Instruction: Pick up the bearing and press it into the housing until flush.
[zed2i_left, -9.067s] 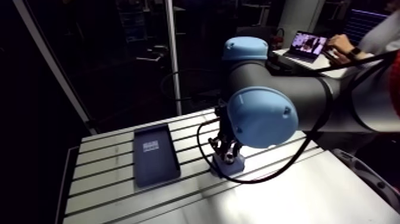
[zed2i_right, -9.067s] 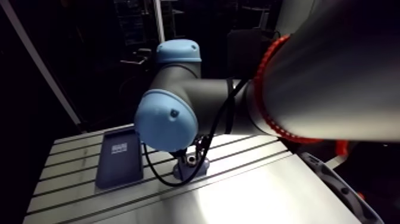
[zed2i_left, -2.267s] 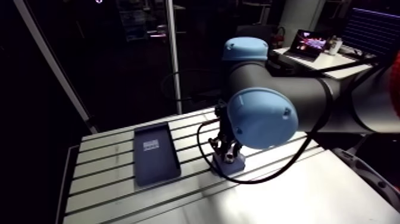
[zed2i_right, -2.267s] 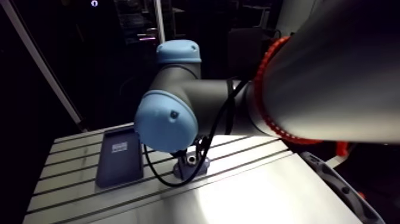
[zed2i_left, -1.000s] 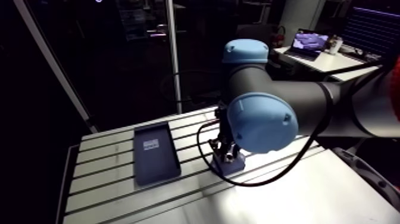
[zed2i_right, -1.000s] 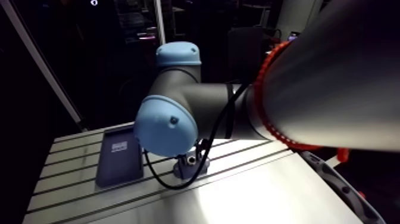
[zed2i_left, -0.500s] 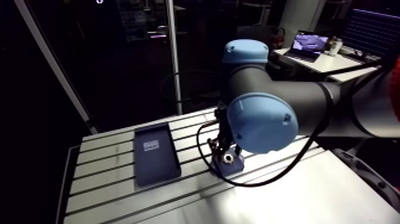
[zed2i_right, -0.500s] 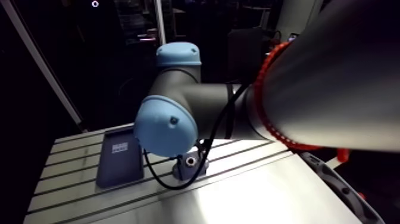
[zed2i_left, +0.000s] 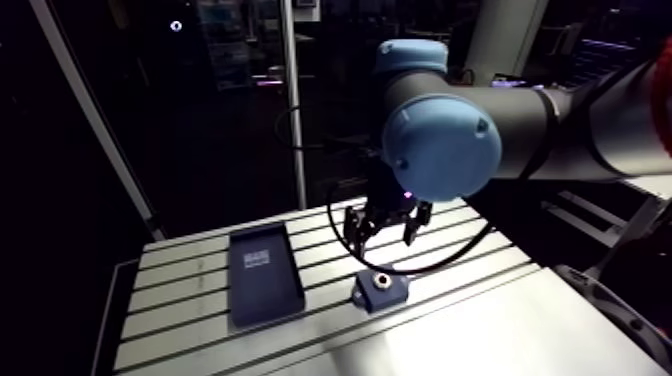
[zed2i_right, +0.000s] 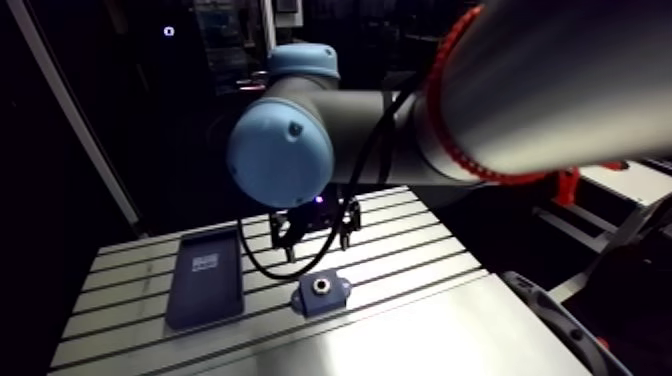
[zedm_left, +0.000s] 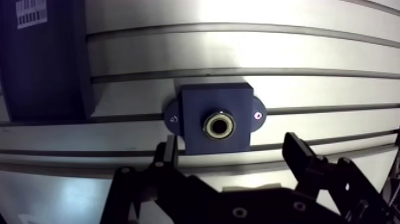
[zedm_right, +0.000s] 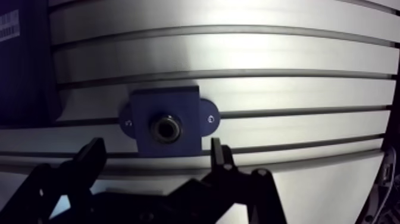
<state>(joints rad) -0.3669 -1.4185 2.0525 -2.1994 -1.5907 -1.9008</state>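
Hand (zedm_left: 231, 145): fingers wide apart, empty, hovering above the housing.

Housing (zedm_left: 196, 107): dark blue block with two side lugs, lying flat on the slotted counter (zedm_left: 268, 53), near a dark tray (zedm_left: 41, 65).

Bearing (zedm_left: 218, 126): pale metal ring with a dark bore, seated in the housing's central hole, standing proud of its face.

Risk: any slight tilt cannot be judged from here, and an off-axis re-press could jam it.

Dark surroundings, bright glare on the table (zedm_left: 309, 56), soft blur, wrist view bowed at edges
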